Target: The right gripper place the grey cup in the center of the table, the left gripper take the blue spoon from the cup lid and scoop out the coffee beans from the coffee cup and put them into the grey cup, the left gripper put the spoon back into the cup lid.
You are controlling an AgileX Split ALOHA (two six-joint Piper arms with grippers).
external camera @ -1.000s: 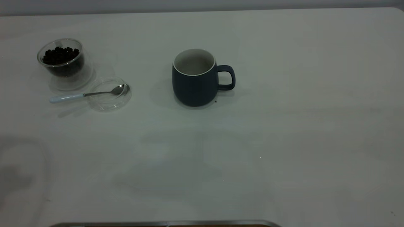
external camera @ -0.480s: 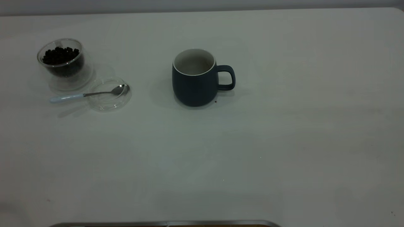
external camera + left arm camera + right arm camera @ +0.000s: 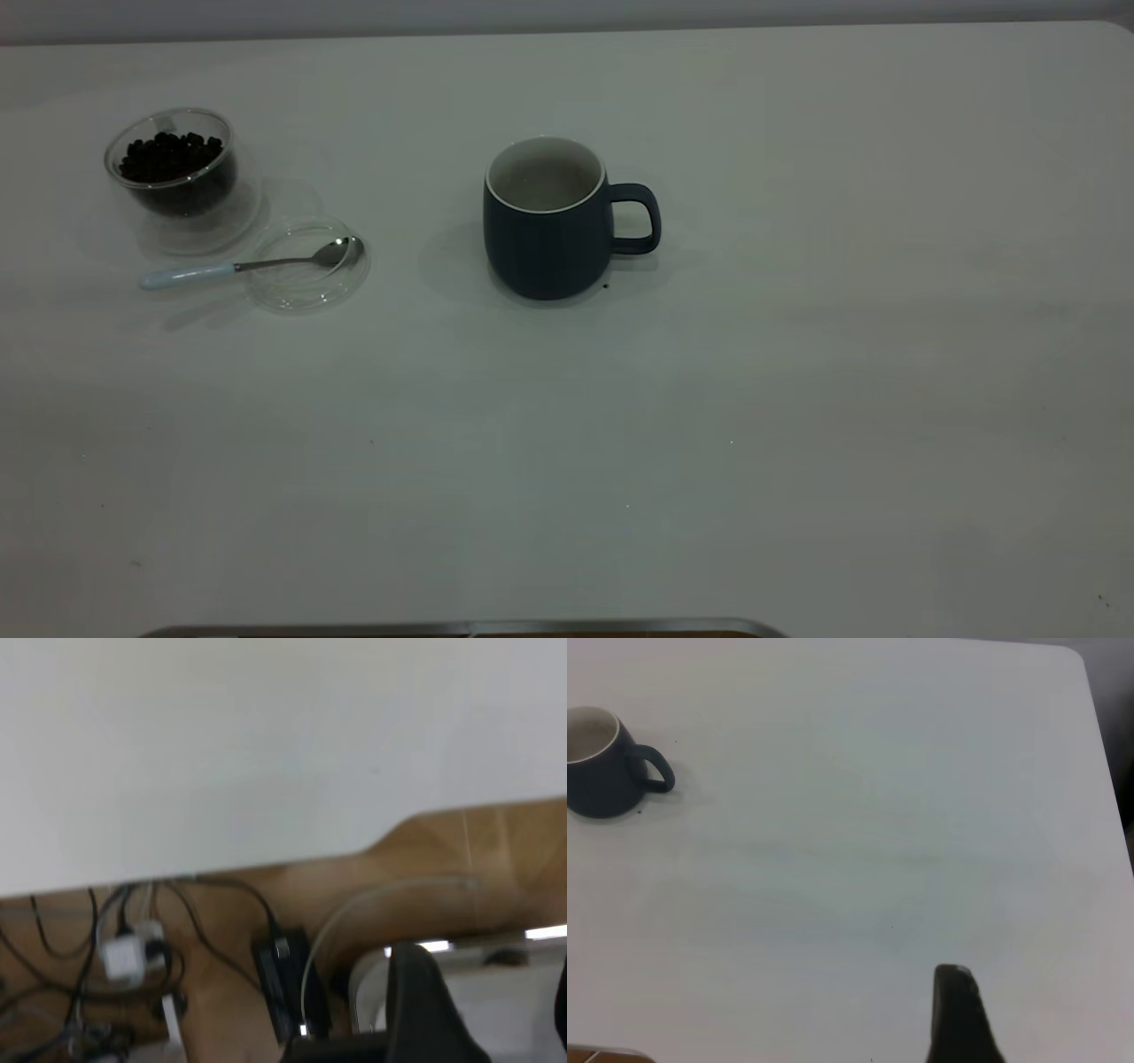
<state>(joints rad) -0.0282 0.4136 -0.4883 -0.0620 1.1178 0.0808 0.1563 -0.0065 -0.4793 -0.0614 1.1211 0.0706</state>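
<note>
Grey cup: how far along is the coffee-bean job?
Not done yet: the grey cup stands upright mid-table, handle toward the right arm's side. The blue spoon lies with its bowl in the cup lid; beans fill the glass coffee cup. No beans can be seen in the grey cup, so scooping looks still to do. Nothing in hand: neither arm shows in the exterior view.

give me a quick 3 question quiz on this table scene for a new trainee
1. True or false: the blue spoon rests with its bowl in the cup lid.
2. Which way does the handle of the grey cup point in the exterior view? A) toward the coffee cup B) away from it
3. Fill in: the coffee beans sit in the ____.

Key: 1 true. 2 B, it points right, while the coffee cup stands far left. 3 coffee cup.
</note>
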